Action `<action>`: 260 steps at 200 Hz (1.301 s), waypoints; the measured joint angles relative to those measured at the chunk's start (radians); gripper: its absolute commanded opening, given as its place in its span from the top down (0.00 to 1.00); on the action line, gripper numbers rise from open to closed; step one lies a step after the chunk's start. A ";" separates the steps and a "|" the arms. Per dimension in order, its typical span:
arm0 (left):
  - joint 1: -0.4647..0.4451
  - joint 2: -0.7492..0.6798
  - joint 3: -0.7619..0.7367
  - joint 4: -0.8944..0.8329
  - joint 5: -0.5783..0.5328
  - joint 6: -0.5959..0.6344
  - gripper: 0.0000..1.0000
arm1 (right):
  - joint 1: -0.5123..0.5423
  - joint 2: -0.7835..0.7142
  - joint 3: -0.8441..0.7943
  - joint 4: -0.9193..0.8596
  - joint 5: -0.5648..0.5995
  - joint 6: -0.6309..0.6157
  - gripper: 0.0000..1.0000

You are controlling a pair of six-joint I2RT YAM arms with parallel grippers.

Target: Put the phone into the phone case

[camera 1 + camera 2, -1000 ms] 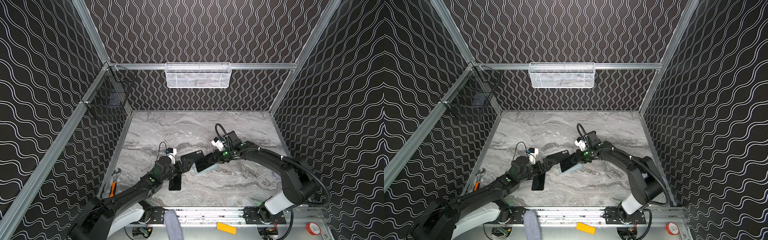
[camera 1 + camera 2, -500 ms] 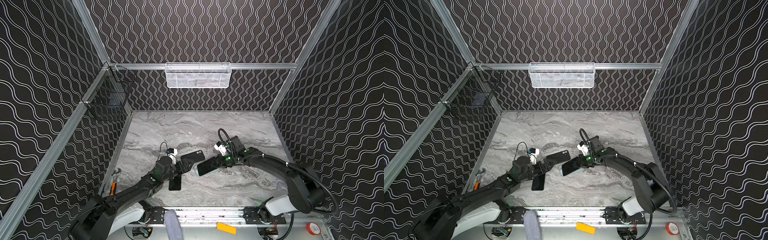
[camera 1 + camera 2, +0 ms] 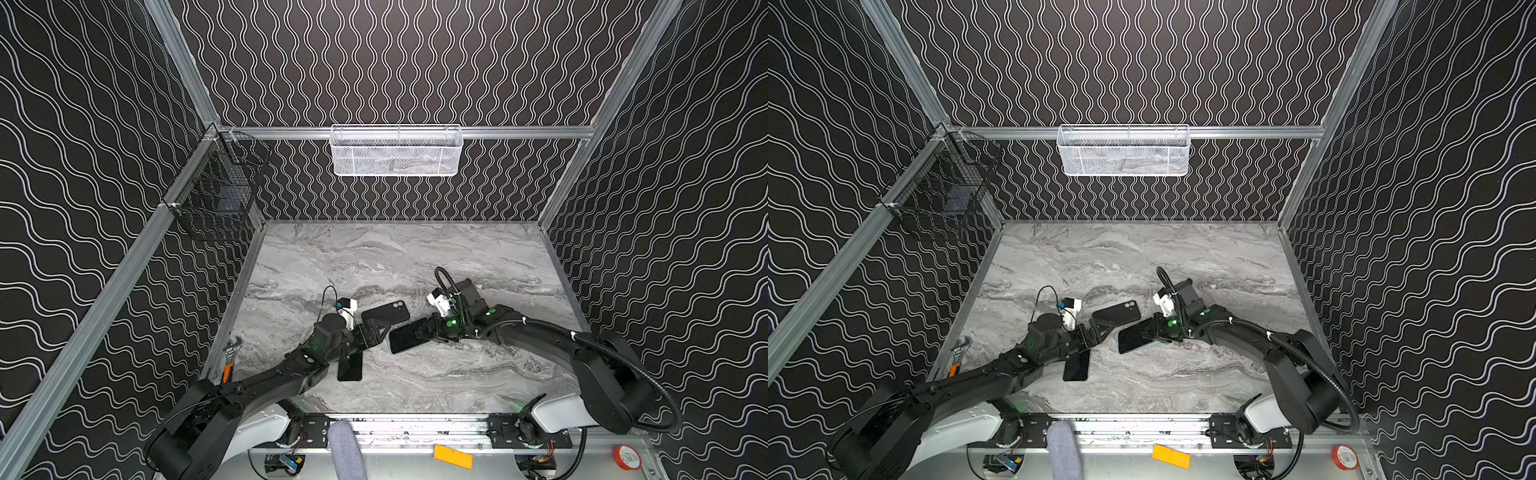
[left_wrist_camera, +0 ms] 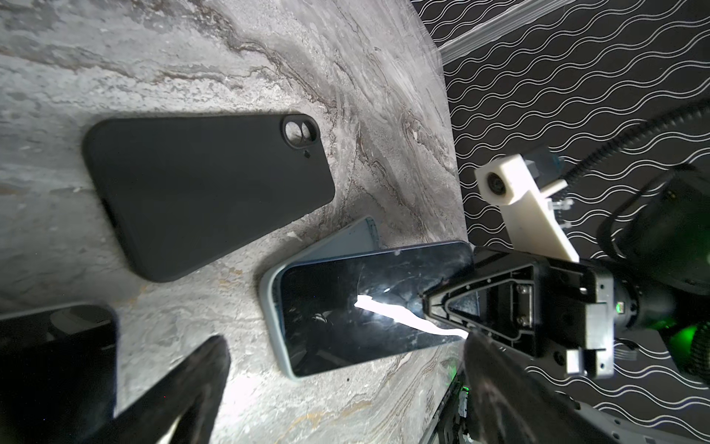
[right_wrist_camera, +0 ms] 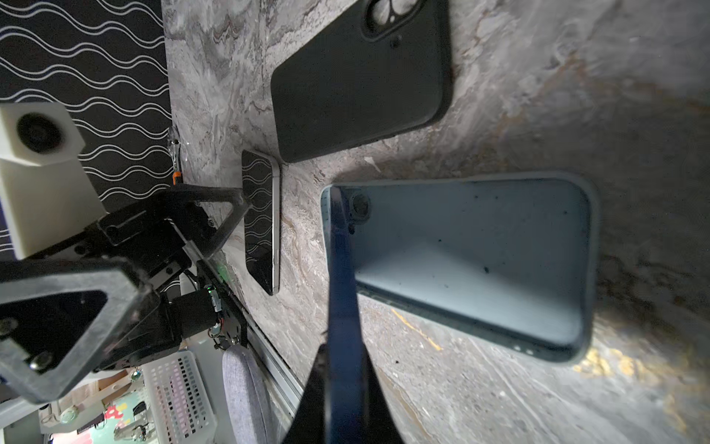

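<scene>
One end of the phone [image 4: 365, 307] sits at the camera-hole end of the light blue phone case [image 5: 480, 261], which lies open side up on the table [image 3: 415, 257]. The opposite end is raised, so the phone slopes over the case (screen up). Both long axes run roughly parallel, but the left wrist view shows case beyond one long side, so slight skew is possible. The right gripper [image 3: 430, 332] is clamped on the raised end, in line with the phone's long axis. The next move likely requires lowering that end straight down. The left gripper [image 3: 374, 332] stands fully spread and empty, just beside the seated end, near a black case [image 3: 392, 311].
</scene>
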 measured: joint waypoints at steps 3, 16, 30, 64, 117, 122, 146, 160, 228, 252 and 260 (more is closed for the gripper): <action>-0.001 0.003 0.000 0.003 0.000 0.000 0.01 | 0.000 0.006 0.006 -0.003 -0.002 -0.004 1.00; -0.002 0.013 0.000 0.016 0.004 -0.002 0.01 | 0.000 0.027 0.029 -0.020 -0.011 -0.026 1.00; -0.007 0.023 0.002 0.025 0.004 -0.018 0.01 | 0.000 0.040 0.049 -0.036 -0.015 -0.048 1.00; -0.021 0.040 0.006 0.045 0.000 -0.022 0.01 | -0.002 0.051 0.068 -0.063 -0.019 -0.079 1.00; -0.045 0.028 0.009 0.040 -0.017 -0.045 0.01 | -0.023 0.053 0.097 -0.120 -0.023 -0.127 1.00; -0.048 0.026 0.010 0.039 -0.023 -0.045 0.01 | -0.026 0.053 0.100 -0.125 -0.023 -0.129 1.00; -0.059 0.027 0.010 0.035 -0.039 -0.052 0.01 | -0.033 0.053 0.116 -0.155 -0.022 -0.152 1.00; -0.065 0.038 0.010 0.035 -0.041 -0.071 0.01 | -0.037 0.047 0.120 -0.169 -0.019 -0.159 1.00; -0.106 0.150 0.021 0.053 -0.082 -0.129 0.01 | -0.101 -0.032 0.125 -0.274 0.034 -0.187 1.00; -0.125 0.178 0.031 0.067 -0.089 -0.150 0.01 | -0.117 -0.080 0.111 -0.297 0.063 -0.187 1.00; -0.129 0.183 0.036 0.069 -0.092 -0.150 0.02 | -0.119 -0.089 0.107 -0.300 0.072 -0.187 1.00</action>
